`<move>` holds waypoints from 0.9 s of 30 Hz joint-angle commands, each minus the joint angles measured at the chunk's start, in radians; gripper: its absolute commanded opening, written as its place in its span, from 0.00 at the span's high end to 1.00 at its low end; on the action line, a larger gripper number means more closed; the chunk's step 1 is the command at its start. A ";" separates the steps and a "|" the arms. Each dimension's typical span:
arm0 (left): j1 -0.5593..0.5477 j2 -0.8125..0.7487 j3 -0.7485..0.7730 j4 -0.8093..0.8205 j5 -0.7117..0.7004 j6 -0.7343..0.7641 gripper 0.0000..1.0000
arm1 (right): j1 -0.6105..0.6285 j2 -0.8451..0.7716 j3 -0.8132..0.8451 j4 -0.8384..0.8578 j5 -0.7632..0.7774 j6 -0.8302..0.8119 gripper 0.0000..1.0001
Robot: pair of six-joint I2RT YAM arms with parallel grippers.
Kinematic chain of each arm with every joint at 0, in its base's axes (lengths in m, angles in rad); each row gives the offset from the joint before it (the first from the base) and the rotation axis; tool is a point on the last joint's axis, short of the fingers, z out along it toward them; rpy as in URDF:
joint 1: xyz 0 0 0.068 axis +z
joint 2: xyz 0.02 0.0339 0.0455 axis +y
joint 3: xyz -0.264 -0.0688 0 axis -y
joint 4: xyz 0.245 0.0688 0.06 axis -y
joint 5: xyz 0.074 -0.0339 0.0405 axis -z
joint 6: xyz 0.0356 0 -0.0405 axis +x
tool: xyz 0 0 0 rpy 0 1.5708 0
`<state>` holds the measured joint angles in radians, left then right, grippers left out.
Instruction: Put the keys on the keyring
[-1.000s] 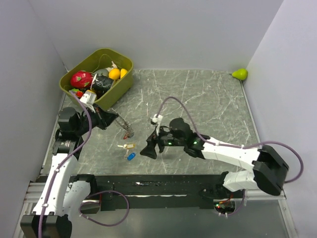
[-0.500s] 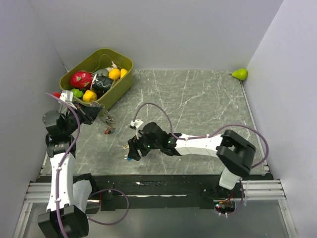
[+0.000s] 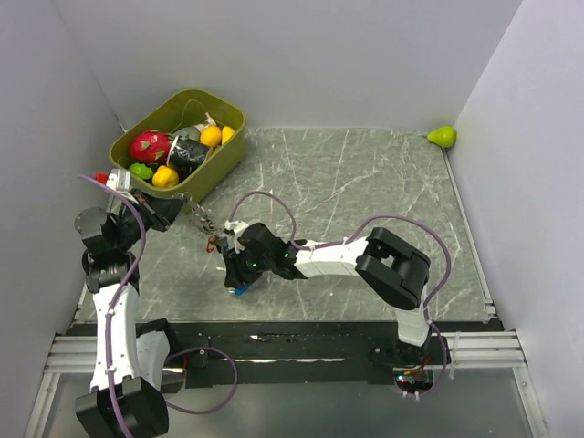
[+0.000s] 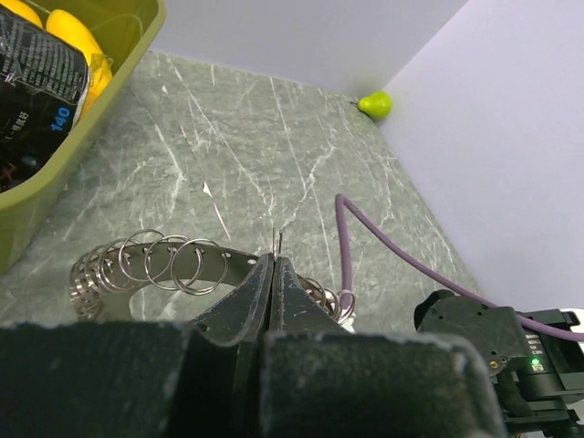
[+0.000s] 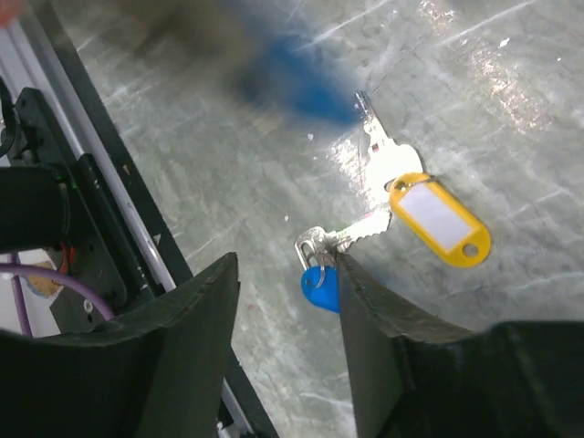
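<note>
Counting two tagged keys (image 5: 370,224) on the table (image 3: 383,182), one keyring (image 4: 155,260).

Left arm (image 3: 109,315): white link shells, black joint housings, left cable (image 3: 139,239) purple, trailing along the links.
Right arm (image 3: 333,260): same white-and-black build; right cable (image 4: 344,239) purple, round-sectioned; small green indicator light (image 4: 532,362) on a black housing.
Right gripper (image 5: 285,265): matte black fingers (image 5: 173,347), grainy surface, rounded edges.
</note>
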<state>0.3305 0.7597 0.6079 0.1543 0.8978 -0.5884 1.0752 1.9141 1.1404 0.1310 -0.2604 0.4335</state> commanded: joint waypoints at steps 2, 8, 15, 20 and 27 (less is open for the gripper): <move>0.007 -0.023 0.015 0.054 0.024 0.002 0.99 | 0.002 0.028 0.059 -0.034 -0.002 0.014 0.52; 0.005 -0.023 0.016 0.059 0.033 0.001 0.99 | 0.000 0.048 0.056 -0.047 -0.002 0.013 0.57; 0.007 -0.025 0.013 0.079 0.047 -0.008 0.99 | 0.000 0.076 0.079 -0.076 -0.013 0.001 0.60; 0.005 -0.023 0.013 0.083 0.050 -0.011 0.99 | 0.000 0.086 0.082 -0.082 -0.025 0.002 0.63; 0.005 -0.025 0.015 0.087 0.050 -0.010 0.99 | 0.002 0.074 0.073 -0.076 -0.045 0.001 0.67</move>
<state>0.3317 0.7547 0.6079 0.1608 0.9215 -0.5880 1.0748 1.9896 1.1870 0.0490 -0.2890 0.4400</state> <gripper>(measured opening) 0.022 0.336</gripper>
